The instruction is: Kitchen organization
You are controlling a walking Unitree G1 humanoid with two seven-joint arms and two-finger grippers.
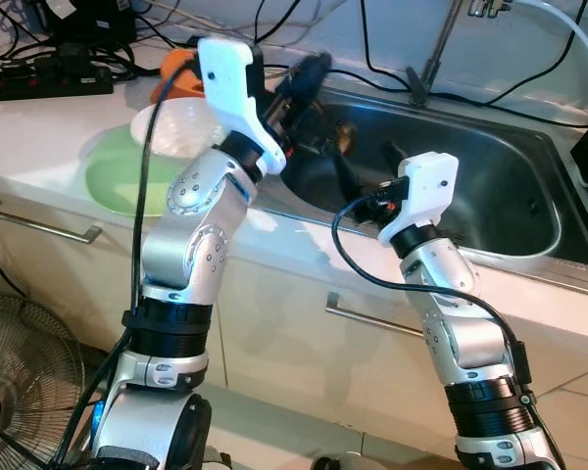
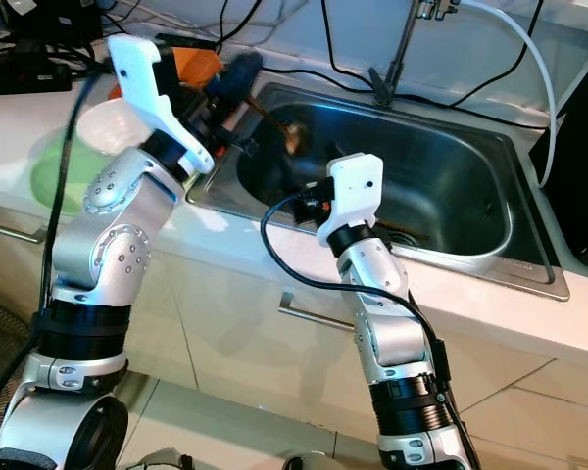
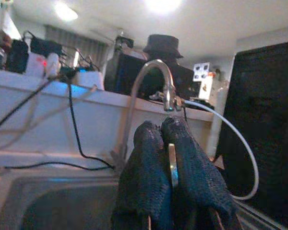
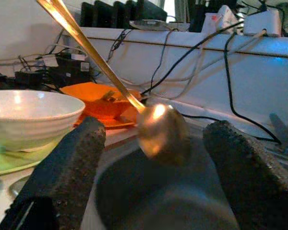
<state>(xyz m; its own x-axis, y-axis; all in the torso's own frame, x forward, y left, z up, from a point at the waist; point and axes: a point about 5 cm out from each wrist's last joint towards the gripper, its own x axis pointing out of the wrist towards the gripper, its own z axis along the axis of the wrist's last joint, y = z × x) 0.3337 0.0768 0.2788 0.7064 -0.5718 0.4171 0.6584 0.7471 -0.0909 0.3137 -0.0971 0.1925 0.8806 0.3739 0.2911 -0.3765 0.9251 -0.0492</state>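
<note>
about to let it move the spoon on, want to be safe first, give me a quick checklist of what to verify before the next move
1. Left gripper shut on the spoon handle: ok, the metal handle sits pinched between its fingers.
2. Spoon over the sink, not the counter: ok, its bowl hangs above the basin.
3. Right gripper ready to receive: ok, open, fingers either side of the spoon bowl, not touching it.
4. Spoon empty, nothing to spill: cannot tell, the bowl is blurred.
5. Faucet clear of both arms: ok, it stands behind them at the sink's back edge.
6. White bowl on the green plate out of the way: ok, beside the sink on the counter.
</note>
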